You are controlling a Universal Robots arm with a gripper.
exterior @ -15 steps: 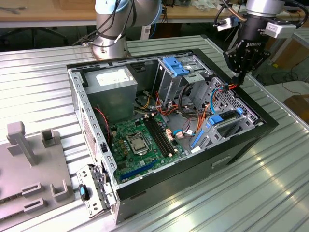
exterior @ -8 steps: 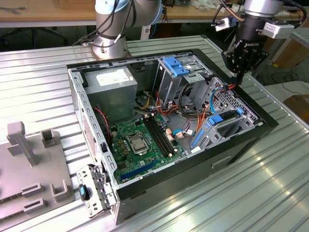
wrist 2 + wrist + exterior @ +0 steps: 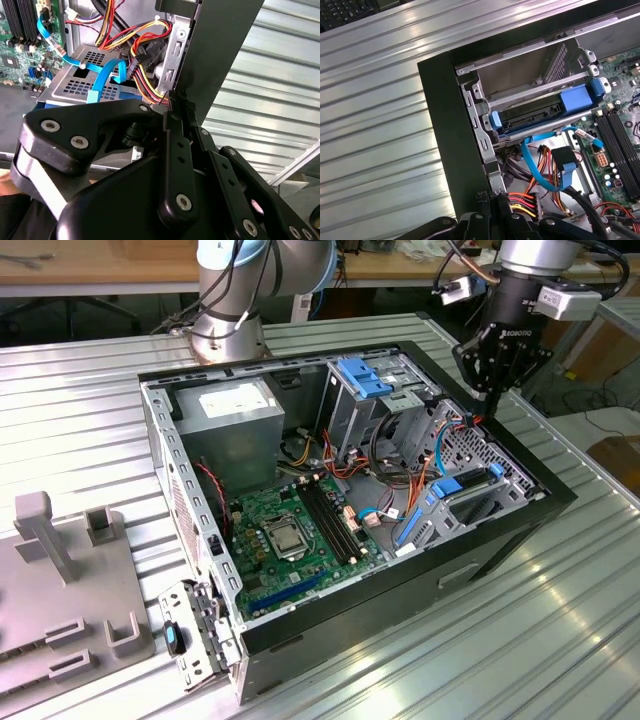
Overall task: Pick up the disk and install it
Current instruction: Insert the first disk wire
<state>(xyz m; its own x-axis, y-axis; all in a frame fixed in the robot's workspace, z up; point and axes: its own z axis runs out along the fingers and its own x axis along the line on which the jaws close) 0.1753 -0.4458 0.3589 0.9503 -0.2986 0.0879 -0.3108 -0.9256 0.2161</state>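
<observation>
Open computer case [image 3: 505,532] lying on its side on the ribbed metal table [image 3: 570,640], with the arm's gripper [image 3: 486,408] above it. In the exterior view the gripper hangs over the case's rim at the corner that houses the drive cage [image 3: 468,448], on the side of the case farthest from the power supply box [image 3: 236,416]. Its two fingers are drawn nearly together, most likely stopped by something between them. In both wrist views the gripper [image 3: 175,102] [image 3: 492,199] tips stand just beside the case's black side wall [image 3: 442,125], close above a bundle of red and yellow wires [image 3: 521,202].

The disk [image 3: 534,114] sits inside the case, seated in a slot of the drive cage [image 3: 520,75], beyond the gripper's tips and apart from them; the gripper does not touch it. A blue data cable [image 3: 540,170] loops in the space between the two.

The disk stands on edge, parallel to the cage's shelves. Its visible narrow dark face, capped at each end by a blue plastic tab of its frame, looks up out of the cage through the case's open side. This face runs from the case's black side wall toward the motherboard [image 3: 620,150]. The rest of the disk's body extends down into the cage and is hidden, so its long axis cannot be told.
</observation>
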